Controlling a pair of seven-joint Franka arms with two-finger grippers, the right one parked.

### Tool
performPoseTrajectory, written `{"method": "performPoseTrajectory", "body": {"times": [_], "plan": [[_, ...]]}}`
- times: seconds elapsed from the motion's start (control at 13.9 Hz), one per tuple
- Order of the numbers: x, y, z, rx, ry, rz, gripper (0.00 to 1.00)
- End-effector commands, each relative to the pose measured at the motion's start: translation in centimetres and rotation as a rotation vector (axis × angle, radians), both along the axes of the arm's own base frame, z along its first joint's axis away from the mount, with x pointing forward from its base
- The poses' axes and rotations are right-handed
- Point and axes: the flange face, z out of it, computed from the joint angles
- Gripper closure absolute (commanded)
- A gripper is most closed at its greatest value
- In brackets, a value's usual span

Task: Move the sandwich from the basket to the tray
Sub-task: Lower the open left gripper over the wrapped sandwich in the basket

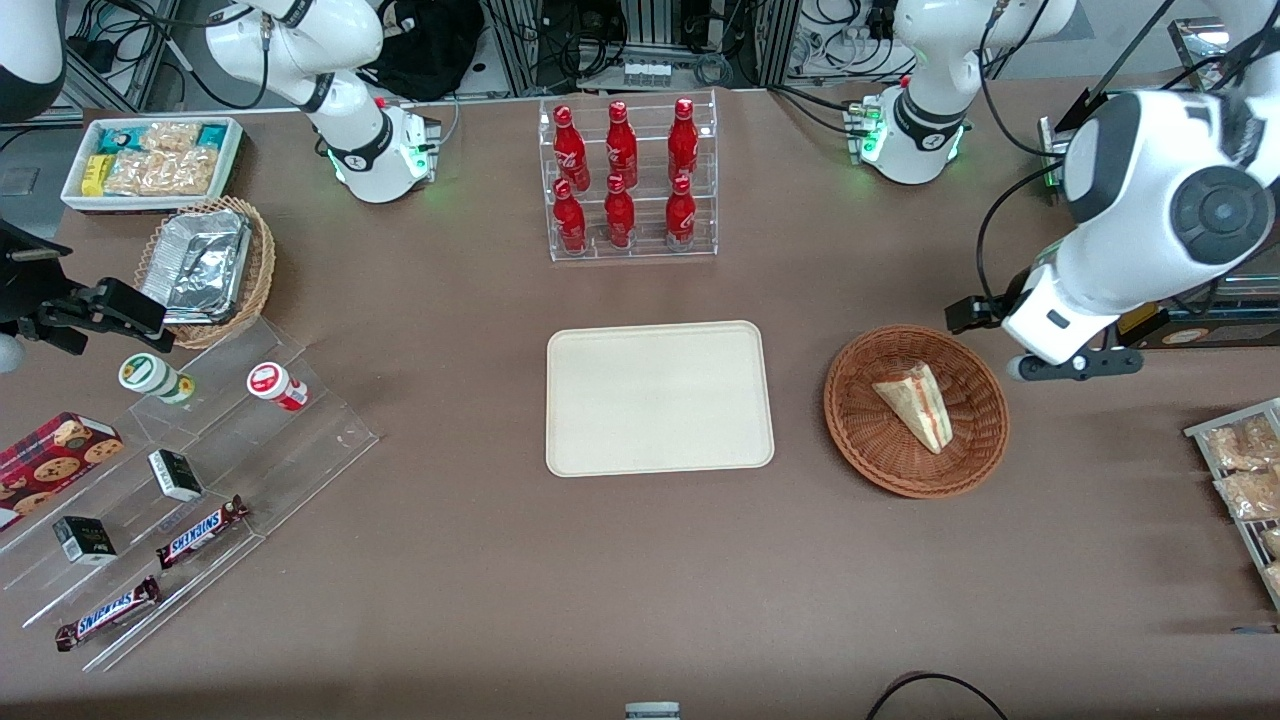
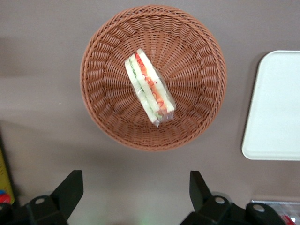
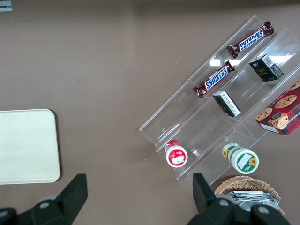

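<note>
The sandwich, a wrapped pale wedge with red, yellow and green filling, lies in the round reddish-brown basket. The cream-beige tray lies flat beside the basket, toward the parked arm's end, with nothing on it. My left gripper hovers above the table just outside the basket's rim, toward the working arm's end. In the left wrist view the gripper is open and empty, with the basket, the sandwich and a corner of the tray below it.
A clear rack of red bottles stands farther from the front camera than the tray. Snack packets on a rack lie at the working arm's end. A clear stepped stand with candy bars, a tan foil basket and a white snack bin are at the parked arm's end.
</note>
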Motion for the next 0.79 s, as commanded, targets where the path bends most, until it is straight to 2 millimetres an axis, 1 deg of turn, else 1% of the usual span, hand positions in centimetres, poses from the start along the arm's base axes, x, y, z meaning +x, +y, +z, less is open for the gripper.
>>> {"method": "performPoseTrajectory", "body": {"times": [0.0, 0.14, 0.29, 0.43, 0.5, 0.58, 0.72], "plan": [[-1.7, 0.1, -3.9, -0.002, -0.045, 0.003, 0.00], [-1.9, 0.0, -6.4, -0.006, -0.080, 0.031, 0.00], [-2.6, -0.2, -9.2, -0.011, -0.134, 0.081, 0.00], [-2.6, -0.5, -10.6, -0.009, -0.146, 0.159, 0.00], [-2.6, -1.4, -10.9, -0.007, -0.149, 0.201, 0.00], [-2.5, -1.9, -11.5, -0.004, -0.152, 0.259, 0.00], [-2.3, -2.1, -13.0, 0.006, -0.146, 0.393, 0.00]]}}
